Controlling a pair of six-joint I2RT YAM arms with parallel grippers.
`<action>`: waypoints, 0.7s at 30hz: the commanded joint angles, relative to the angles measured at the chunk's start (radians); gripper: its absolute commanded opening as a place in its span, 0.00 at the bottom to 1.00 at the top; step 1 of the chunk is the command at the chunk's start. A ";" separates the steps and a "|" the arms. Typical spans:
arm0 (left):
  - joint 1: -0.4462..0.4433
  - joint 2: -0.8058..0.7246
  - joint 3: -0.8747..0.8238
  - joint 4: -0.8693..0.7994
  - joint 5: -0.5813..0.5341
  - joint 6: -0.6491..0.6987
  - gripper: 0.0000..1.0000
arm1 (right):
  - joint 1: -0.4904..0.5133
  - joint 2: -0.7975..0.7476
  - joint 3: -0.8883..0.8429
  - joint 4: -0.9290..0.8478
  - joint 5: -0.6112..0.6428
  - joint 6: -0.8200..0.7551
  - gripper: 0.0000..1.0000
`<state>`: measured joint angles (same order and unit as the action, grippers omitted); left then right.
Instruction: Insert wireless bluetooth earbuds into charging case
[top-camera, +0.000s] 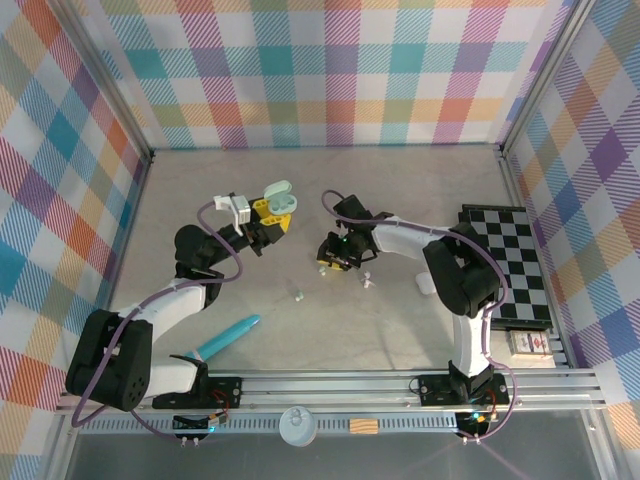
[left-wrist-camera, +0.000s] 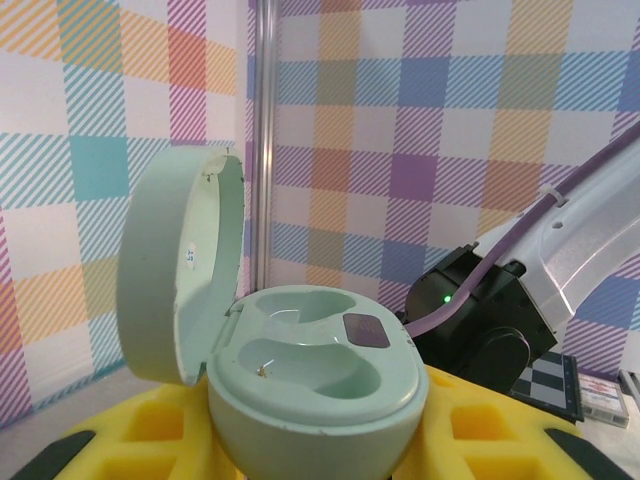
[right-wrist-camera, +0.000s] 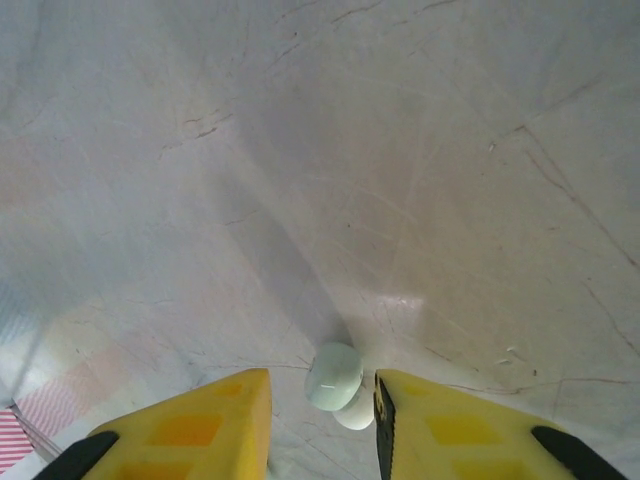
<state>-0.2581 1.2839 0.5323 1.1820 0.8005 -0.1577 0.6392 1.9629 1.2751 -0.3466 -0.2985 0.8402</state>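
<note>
My left gripper is shut on a mint green charging case, held up with its lid swung open. In the left wrist view the case body sits between the yellow fingers, and both of its wells are bare. My right gripper is down at the table, open, with a mint green earbud between its fingertips. The earbud lies close to the right finger, and a gap shows on the left finger's side. One more small earbud lies on the table.
A long turquoise stick lies near the left arm's base. A black and white checkered board lies at the right, with a small box in front of it. A white pebble-like thing sits beside the right arm.
</note>
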 joint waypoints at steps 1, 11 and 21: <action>0.014 -0.004 0.005 0.079 0.024 -0.014 0.32 | 0.008 0.030 0.036 -0.061 0.003 -0.004 0.32; 0.015 -0.019 0.000 0.074 0.029 -0.015 0.32 | 0.016 0.071 0.072 -0.061 -0.030 0.005 0.30; 0.017 -0.029 -0.002 0.064 0.030 -0.014 0.32 | 0.021 0.086 0.078 -0.057 -0.051 0.008 0.24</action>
<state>-0.2565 1.2778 0.5323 1.1885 0.8040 -0.1658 0.6491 2.0285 1.3212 -0.3847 -0.3222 0.8478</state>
